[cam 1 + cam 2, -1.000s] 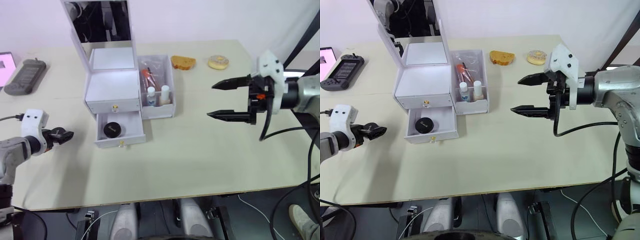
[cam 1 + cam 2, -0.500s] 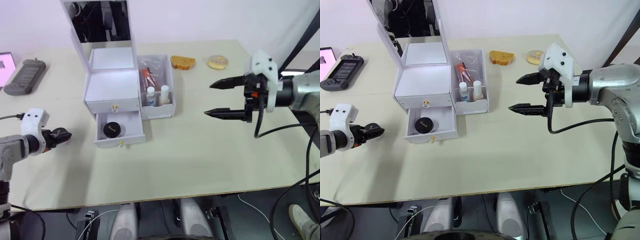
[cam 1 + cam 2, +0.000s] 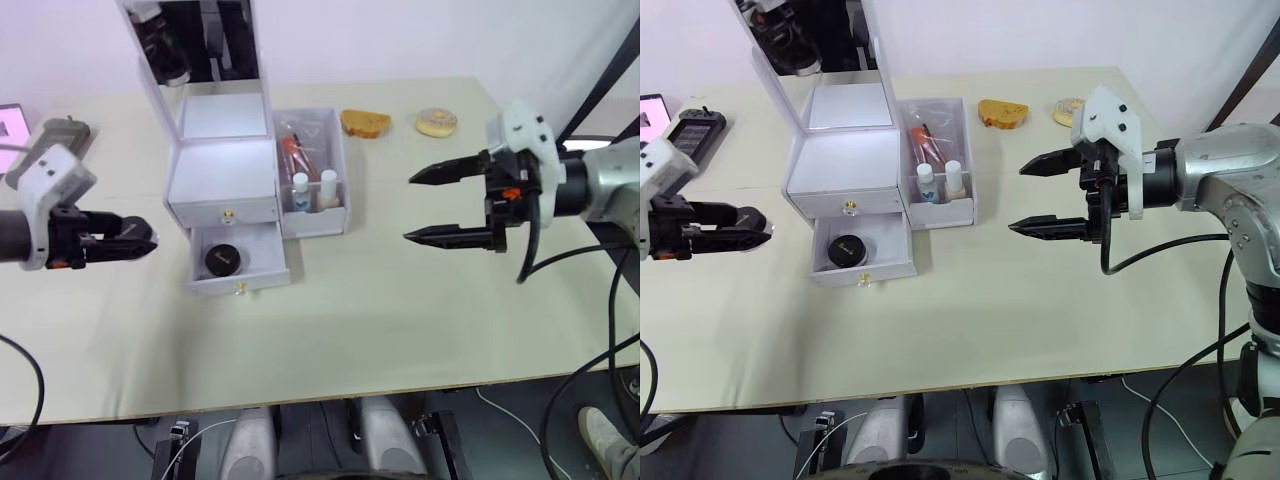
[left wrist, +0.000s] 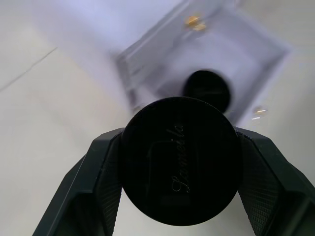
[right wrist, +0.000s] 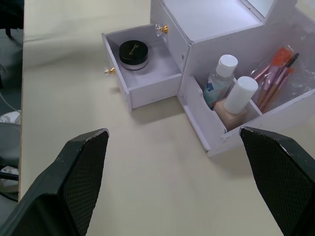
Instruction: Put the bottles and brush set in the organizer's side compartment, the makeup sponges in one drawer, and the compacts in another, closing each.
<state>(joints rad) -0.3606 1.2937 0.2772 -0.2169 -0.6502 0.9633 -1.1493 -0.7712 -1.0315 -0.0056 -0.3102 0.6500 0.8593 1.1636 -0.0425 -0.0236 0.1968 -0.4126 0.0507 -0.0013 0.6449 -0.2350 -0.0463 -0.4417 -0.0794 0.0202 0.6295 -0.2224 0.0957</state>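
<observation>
- The left gripper (image 4: 179,162) is clamped on a round black compact (image 4: 180,160) with script lettering on its lid; in the head views it hangs over the tabletop's (image 3: 380,300) left side, near the left edge, and the compact shows as a dark disc at the fingertips there.
- The organizer (image 3: 222,180) stands toward the tabletop's far edge, left of centre, mirror lid (image 3: 200,42) raised.
- Its lower drawer (image 3: 240,263) is pulled out, with a second black compact (image 3: 222,261) lying inside; the left wrist view shows that one blurred beyond the held compact.
- The upper drawer (image 3: 225,212) is pushed in, so its contents are hidden.
- The side compartment (image 5: 256,115) on the organizer's right holds the two bottles: the clear one with a blue label (image 5: 219,81) and the beige one (image 5: 236,103) stand side by side at the front, in front of the low divider.
- The brush set (image 5: 275,73) sits behind them, its lower part hidden by the bottles and the bin wall.
- The right gripper (image 3: 432,205) hangs over the tabletop right of the organizer, well apart from it, jaws spread wide and empty.
- A brownish piece (image 3: 365,123) and a yellowish ring (image 3: 436,122) lie near the far edge, right of the organizer.
- A dark handheld console (image 3: 698,127) rests near the far left corner, partly cut off by the left arm.
</observation>
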